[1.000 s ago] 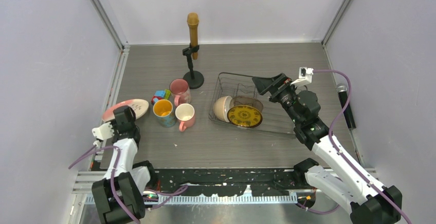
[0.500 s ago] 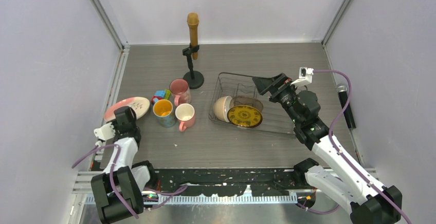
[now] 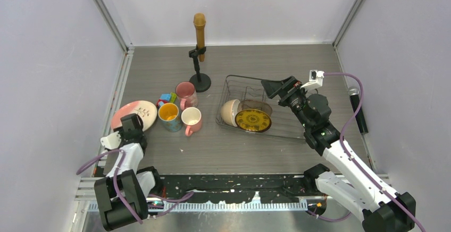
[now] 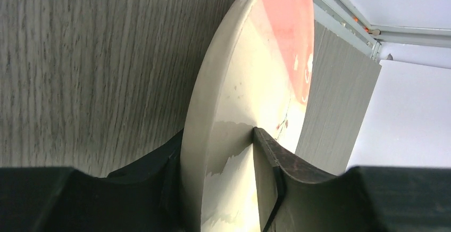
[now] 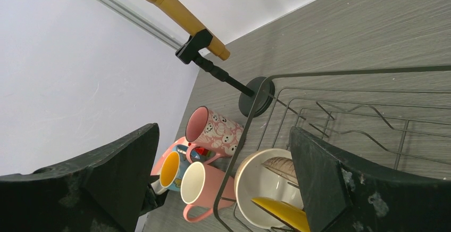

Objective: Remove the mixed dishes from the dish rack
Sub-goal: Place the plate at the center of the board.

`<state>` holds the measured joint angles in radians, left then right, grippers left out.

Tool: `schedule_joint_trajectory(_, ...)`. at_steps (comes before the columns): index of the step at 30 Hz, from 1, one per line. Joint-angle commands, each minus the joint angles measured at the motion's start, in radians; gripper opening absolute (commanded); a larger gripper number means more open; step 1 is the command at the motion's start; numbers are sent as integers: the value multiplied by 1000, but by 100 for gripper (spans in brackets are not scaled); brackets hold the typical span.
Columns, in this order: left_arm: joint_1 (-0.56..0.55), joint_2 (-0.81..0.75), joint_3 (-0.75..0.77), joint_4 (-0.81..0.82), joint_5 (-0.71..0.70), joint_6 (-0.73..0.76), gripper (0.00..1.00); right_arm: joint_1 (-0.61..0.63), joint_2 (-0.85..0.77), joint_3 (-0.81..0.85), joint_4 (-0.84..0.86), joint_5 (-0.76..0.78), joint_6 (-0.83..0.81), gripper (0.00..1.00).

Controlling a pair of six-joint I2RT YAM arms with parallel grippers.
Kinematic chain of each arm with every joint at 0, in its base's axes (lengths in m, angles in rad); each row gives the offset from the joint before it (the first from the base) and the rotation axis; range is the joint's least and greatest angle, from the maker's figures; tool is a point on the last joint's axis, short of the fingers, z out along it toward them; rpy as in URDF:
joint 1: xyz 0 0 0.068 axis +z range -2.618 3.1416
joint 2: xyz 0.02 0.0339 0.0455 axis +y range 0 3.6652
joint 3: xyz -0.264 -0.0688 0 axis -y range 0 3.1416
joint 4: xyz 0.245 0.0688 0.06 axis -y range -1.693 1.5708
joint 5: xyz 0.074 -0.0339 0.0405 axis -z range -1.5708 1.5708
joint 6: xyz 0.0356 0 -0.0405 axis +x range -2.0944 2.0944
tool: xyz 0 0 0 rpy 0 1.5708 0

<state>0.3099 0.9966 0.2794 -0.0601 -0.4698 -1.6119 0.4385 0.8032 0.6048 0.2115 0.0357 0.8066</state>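
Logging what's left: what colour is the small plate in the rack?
Yellow, dark-patterned plate; top external view.

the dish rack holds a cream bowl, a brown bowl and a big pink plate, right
No: the plate in the dish rack beside the cream bowl and brown bowl is a small yellow patterned plate, as the top external view shows.

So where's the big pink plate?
In the top view the pink plate lies at the left of the table, just left of the yellow-inside mug, its near rim between the fingers of the left gripper.
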Motion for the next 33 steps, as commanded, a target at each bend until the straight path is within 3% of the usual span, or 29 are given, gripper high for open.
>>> schedule_joint_trajectory(1, 1, 15, -37, -216, 39, 79, 43, 5, -15, 0, 38, 14, -8, 99)
schedule_joint_trajectory(8, 1, 13, -35, -239, 52, 74, 46, 5, -19, -3, 39, 16, -9, 99)
schedule_joint_trajectory(13, 1, -5, -25, -293, 45, 62, 58, 5, -18, -4, 40, 17, -6, 99)
schedule_joint_trajectory(18, 1, -44, -28, -323, 36, 55, 63, 4, -18, -4, 39, 16, -7, 99)
schedule_joint_trajectory(21, 1, -63, -17, -356, 26, 55, 74, 4, -16, -4, 38, 16, -5, 99)
schedule_joint_trajectory(25, 1, -72, 10, -409, 27, 52, 98, 5, -15, -4, 40, 17, -4, 99)
schedule_joint_trajectory(33, 2, -86, 93, -560, 20, 47, 100, 5, -7, 0, 37, 17, -1, 99)
